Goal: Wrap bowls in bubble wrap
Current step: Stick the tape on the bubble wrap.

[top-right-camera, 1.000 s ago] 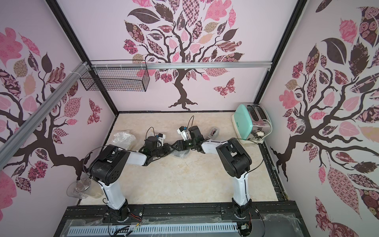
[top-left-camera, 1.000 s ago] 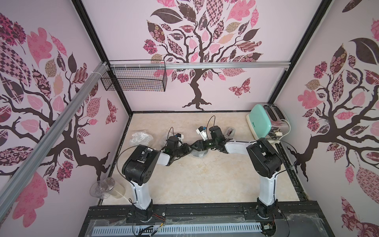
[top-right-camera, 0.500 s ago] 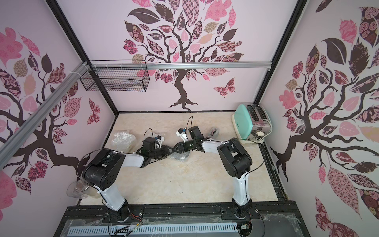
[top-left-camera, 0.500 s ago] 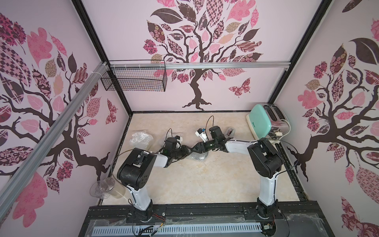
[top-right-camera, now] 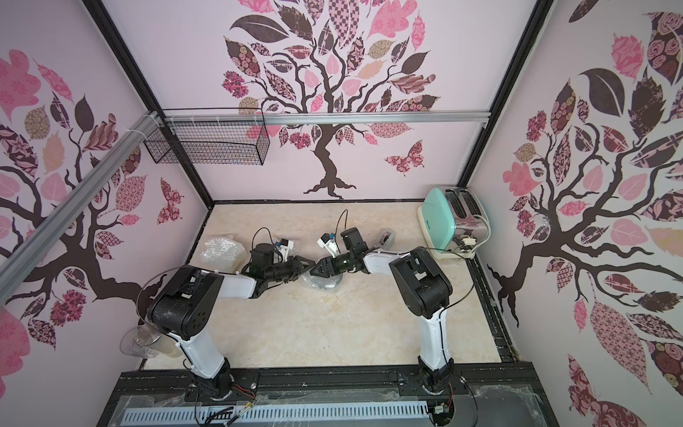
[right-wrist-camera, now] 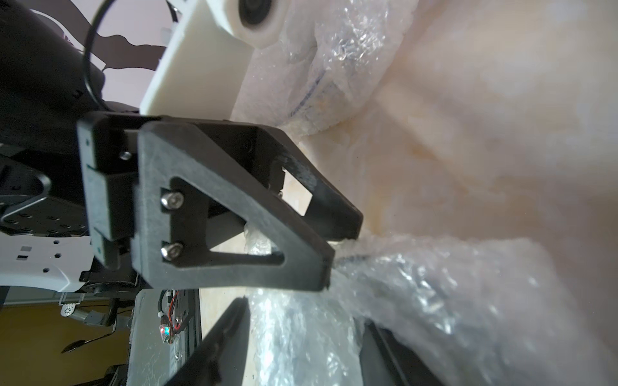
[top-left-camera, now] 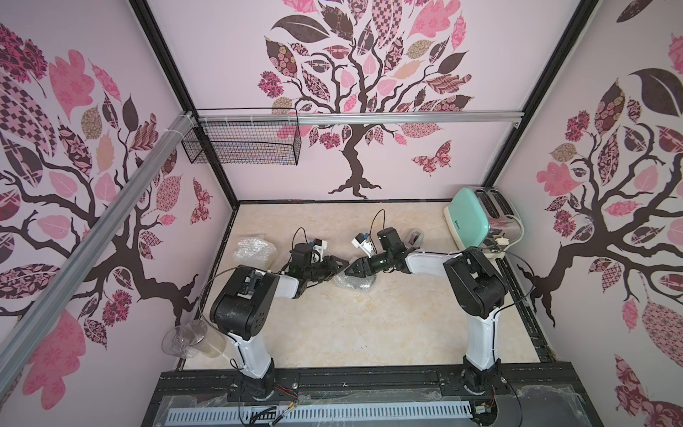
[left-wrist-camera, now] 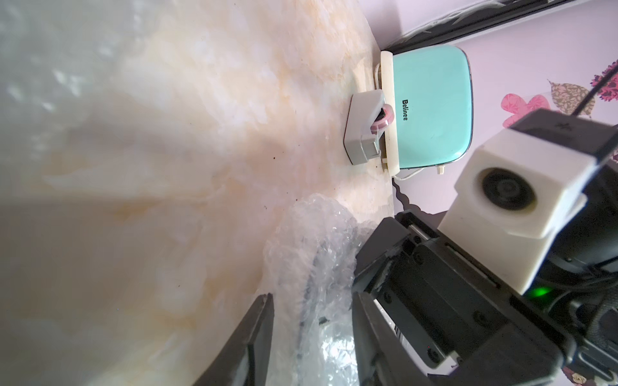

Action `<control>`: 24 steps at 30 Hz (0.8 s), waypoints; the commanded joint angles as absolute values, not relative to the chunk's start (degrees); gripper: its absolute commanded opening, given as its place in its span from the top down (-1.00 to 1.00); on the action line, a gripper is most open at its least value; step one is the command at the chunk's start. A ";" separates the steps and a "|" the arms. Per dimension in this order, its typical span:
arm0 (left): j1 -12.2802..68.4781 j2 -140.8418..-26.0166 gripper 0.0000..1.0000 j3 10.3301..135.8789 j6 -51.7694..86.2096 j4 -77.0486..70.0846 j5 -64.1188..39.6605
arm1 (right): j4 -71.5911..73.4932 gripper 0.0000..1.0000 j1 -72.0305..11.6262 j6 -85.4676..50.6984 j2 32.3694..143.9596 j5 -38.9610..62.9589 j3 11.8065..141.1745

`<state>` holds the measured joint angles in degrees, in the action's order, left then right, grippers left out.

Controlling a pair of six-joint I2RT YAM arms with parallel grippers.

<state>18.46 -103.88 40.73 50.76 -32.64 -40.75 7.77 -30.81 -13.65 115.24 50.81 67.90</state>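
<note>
At the centre of the table (top-left-camera: 332, 332), in both top views, the left gripper (top-left-camera: 340, 266) and right gripper (top-left-camera: 351, 271) meet tip to tip over a crumpled bundle of bubble wrap (top-left-camera: 354, 287). One arm probably steadies it while the other works a fold. A second wrapped bundle (top-right-camera: 221, 253) lies apart, off to the robot's left, and looks finished.

From the left wrist, the left gripper (left-wrist-camera: 311, 297) stands spread, with wrap between its fingers but not pinched. Dark streaks through the plastic suggest the bowl (left-wrist-camera: 309, 274) is inside.

From the right wrist, the right gripper (right-wrist-camera: 306, 314) is half open around the wrap (right-wrist-camera: 434, 284), not clamped. The plastic is cloudy, glinting and bunched, and it fills the gap between the fingers.
</note>
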 commanded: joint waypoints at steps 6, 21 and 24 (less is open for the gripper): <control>19.58 -108.97 0.10 43.76 47.30 -33.19 -45.55 | 5.01 -0.11 -30.69 -13.35 118.83 51.71 68.41; 20.03 -113.93 0.58 45.79 46.58 -31.00 -40.89 | 3.58 -0.11 -30.72 -13.05 119.18 50.73 68.19; 20.33 -114.59 0.72 45.49 46.80 -31.80 -40.77 | 3.63 -0.11 -30.69 -13.31 119.18 50.42 68.05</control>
